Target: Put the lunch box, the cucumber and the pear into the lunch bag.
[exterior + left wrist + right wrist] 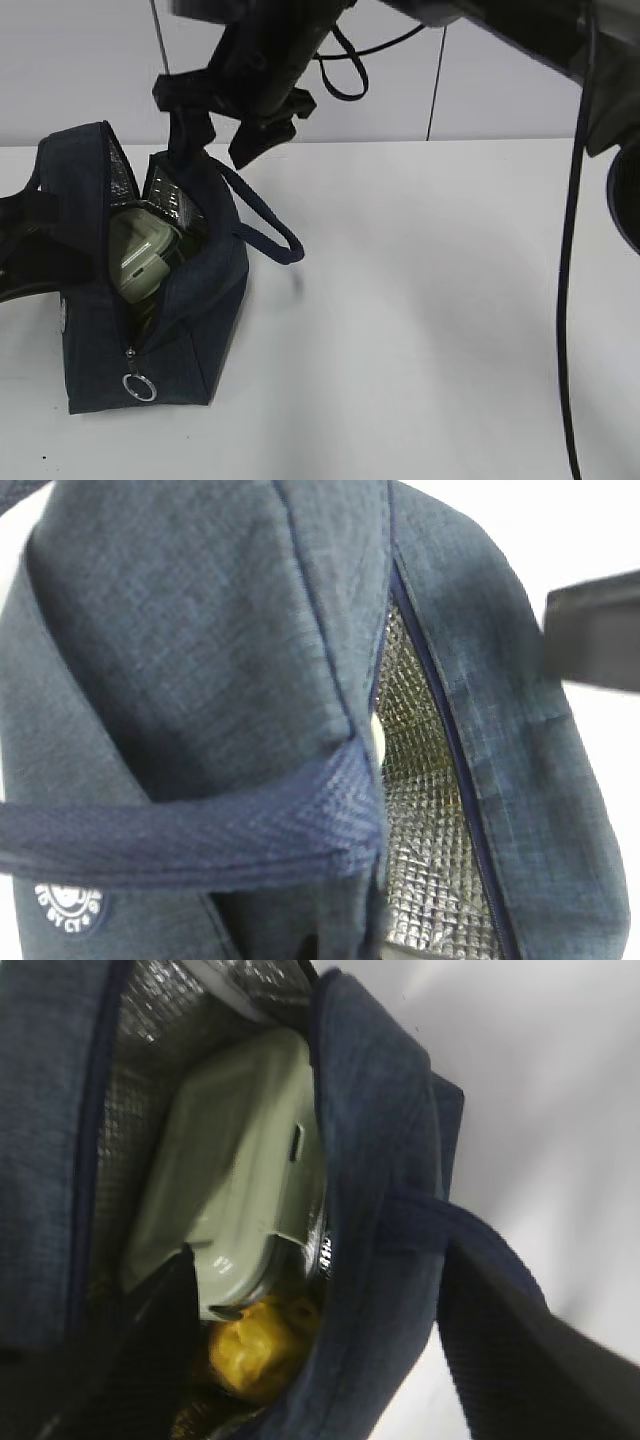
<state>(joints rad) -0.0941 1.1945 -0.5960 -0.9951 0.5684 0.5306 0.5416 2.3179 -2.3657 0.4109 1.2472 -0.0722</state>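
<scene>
Sage-lidded lunch box (235,1150) inside lunch bag (195,330) | pear (258,1350) at its 6 o'clock | cucumber unseen (maybe buried) | right gripper (225,125) spread, empty | left gripper closed.

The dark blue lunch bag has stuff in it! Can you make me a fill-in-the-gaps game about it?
1. The sage-green-lidded lunch box sits inside the dark navy fabric lunch bag, whose zipper is ____.
2. Below the lunch box, in the right wrist view, lies a yellow-orange lumpy ____.
3. The bag's lining is shiny ____ foil.
4. The silver ring pull hangs at the bag's ____ end in the exterior view.

Missing words: open; pear; silver; lower
</scene>
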